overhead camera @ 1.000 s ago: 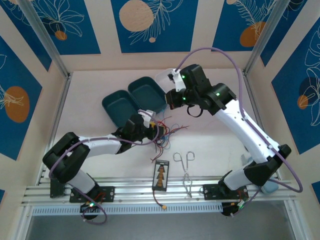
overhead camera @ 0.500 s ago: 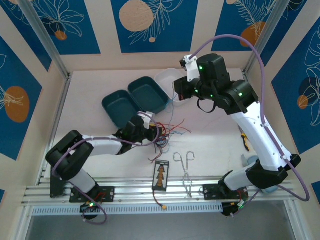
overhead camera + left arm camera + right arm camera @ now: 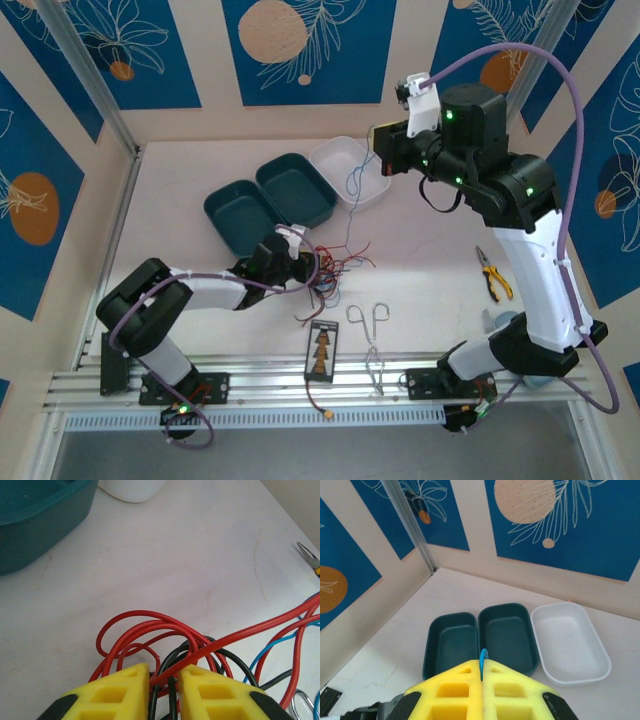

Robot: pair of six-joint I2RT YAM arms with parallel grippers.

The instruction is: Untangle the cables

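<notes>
The cables [image 3: 335,268] lie in a red, black and blue tangle at mid-table. My left gripper [image 3: 305,265] sits low at the tangle's left edge. In the left wrist view its yellow fingers [image 3: 122,687] stand close together, and the left gripper [image 3: 164,672] pinches red cable [image 3: 145,615] and black cable [image 3: 235,656] strands. My right gripper [image 3: 385,160] hangs high over the white tray, shut on a blue cable [image 3: 350,195] that runs down to the tangle. In the right wrist view the blue cable [image 3: 483,655] pokes out between the pressed fingers of the right gripper [image 3: 482,667].
Two teal trays [image 3: 238,212] [image 3: 295,190] and a white tray [image 3: 345,165] stand side by side behind the tangle. Silver forceps [image 3: 368,330] and a small black board [image 3: 322,352] lie near the front edge. Yellow-handled pliers [image 3: 495,272] lie at the right.
The right arm has risen and swung back to the right, drawing the blue cable up out of the tangle. The left jaws have narrowed onto the red and black strands.
</notes>
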